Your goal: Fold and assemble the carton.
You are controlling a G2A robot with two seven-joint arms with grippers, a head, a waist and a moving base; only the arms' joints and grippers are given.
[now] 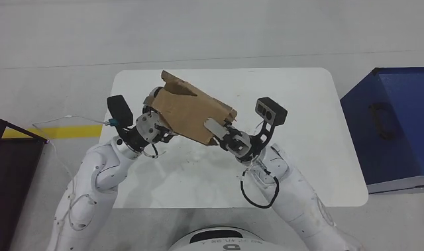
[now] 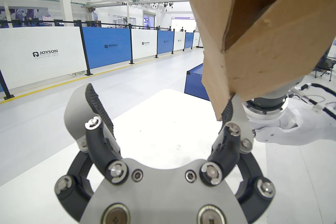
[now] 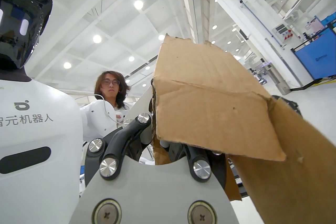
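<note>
— Gripping what, the right fingers?
— They pinched the carton by its wall. The left fingers stood wide open, one tip touching the carton's edge.
— And the carton?
— It hung tilted above the tabletop.

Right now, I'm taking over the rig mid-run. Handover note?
Hands: left hand open, one finger pad touching a corner of the carton, not gripping. The right hand is shut on the carton's other end.
Where: carton is in the air over the table, tilted.
Done: opened out into a hollow sleeve.
Left: the end by the left hand is open; end flaps to fold shut.
</note>
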